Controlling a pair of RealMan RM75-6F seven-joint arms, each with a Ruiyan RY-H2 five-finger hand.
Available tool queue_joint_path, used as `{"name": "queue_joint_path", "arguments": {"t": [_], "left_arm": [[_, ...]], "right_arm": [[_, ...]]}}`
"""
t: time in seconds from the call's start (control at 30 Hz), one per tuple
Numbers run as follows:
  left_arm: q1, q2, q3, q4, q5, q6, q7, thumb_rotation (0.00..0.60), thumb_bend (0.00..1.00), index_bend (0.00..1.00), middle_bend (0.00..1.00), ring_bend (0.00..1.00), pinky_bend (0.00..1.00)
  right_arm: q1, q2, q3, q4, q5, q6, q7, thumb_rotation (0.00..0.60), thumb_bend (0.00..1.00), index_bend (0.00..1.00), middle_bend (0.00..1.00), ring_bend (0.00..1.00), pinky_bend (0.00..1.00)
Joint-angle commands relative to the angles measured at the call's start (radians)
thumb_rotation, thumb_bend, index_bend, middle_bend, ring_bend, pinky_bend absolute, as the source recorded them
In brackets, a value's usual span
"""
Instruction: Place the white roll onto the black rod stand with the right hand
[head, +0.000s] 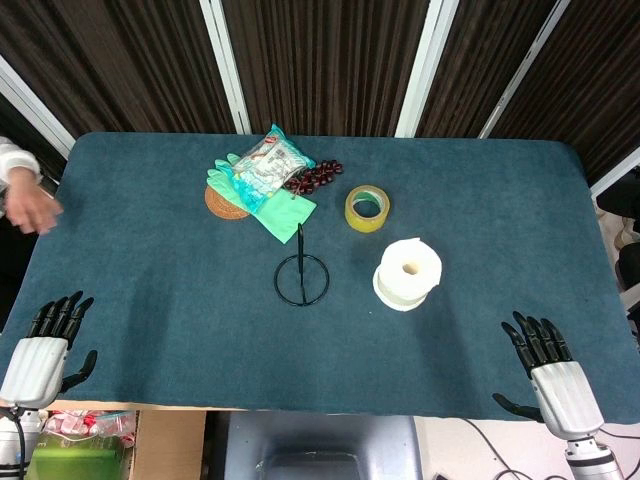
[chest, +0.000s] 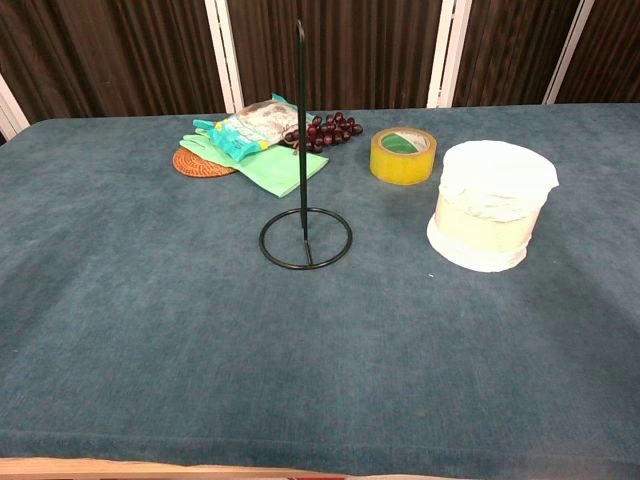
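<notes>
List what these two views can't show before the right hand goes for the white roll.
- Both hands: absent from the chest view; only the head view shows the left hand and right hand, and not their palms.
- White roll: chest view hides its core hole.
- Black rod stand: head view foreshortens the rod.
- Snack bag: print too small.
- Person's hand: blurred, cut by the left edge.

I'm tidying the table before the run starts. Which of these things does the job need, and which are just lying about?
Needed:
white roll, standing on end
black rod stand, upright, nothing on it
right hand, open at the near edge

Lying about:
yellow tape roll
green gloves
snack bag on the gloves
grapes
woven coaster
</notes>
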Motion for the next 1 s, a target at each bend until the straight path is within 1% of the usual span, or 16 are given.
{"name": "queue_joint_path", "arguments": {"t": [0.03,0.27,0.33,0.37,0.47,0.57,0.67,0.77,0.87,1.0], "left_arm": [[0.0,0.0,0.0,0.0,0.0,0.0,0.0,0.6,0.43,0.0,0.0,0.0,0.08],[0.0,0.0,0.0,0.0,0.0,0.0,0.0,0.6,0.43,0.0,0.0,0.0,0.08],[0.0,0.0,0.0,0.0,0.0,0.0,0.0,0.6,0.43,0.0,0.0,0.0,0.08],[0.0,0.0,0.0,0.0,0.0,0.0,0.0,0.6,0.43,0.0,0.0,0.0,0.08],[0.0,0.0,0.0,0.0,0.0,0.0,0.0,0.6,0.43,0.0,0.0,0.0,0.08],[0.0,0.0,0.0,0.0,0.0,0.0,0.0,0.6,0.43,0.0,0.0,0.0,0.08],[0.0,0.0,0.0,0.0,0.0,0.0,0.0,0.6,0.43,0.0,0.0,0.0,0.08],[0.0,0.0,0.0,0.0,0.0,0.0,0.0,0.6,0.43,0.0,0.0,0.0,0.08],[0.0,0.0,0.0,0.0,0.0,0.0,0.0,0.6,0.43,0.0,0.0,0.0,0.08],[0.0,0.0,0.0,0.0,0.0,0.0,0.0,0.6,0.43,0.0,0.0,0.0,0.08]], "right_arm": [[0.003,-0.004,0.002,0.005,-0.004,0.001,0.005,0.6,0.16,0.0,0.0,0.0,0.0],[0.035,-0.032,0.029,0.034,-0.012,-0.007,0.043,0.6,0.15,0.0,0.0,0.0,0.0],[0.07,-0.046,0.059,0.038,0.002,-0.037,0.054,0.6,0.15,0.0,0.0,0.0,0.0],[0.131,-0.058,0.109,0.037,0.021,-0.097,0.031,0.6,0.14,0.0,0.0,0.0,0.0],[0.229,-0.072,0.185,0.019,0.108,-0.232,-0.007,0.6,0.12,0.0,0.0,0.0,0.0],[0.304,-0.09,0.244,0.014,0.185,-0.324,-0.04,0.6,0.11,0.0,0.0,0.0,0.0],[0.367,-0.107,0.291,0.012,0.278,-0.411,-0.08,0.6,0.1,0.0,0.0,0.0,0.0],[0.418,-0.112,0.324,0.006,0.381,-0.493,-0.13,0.6,0.09,0.0,0.0,0.0,0.0],[0.462,-0.106,0.339,-0.007,0.487,-0.571,-0.183,0.6,0.08,0.0,0.0,0.0,0.0],[0.507,-0.106,0.347,-0.004,0.595,-0.636,-0.216,0.6,0.08,0.0,0.0,0.0,0.0]]}}
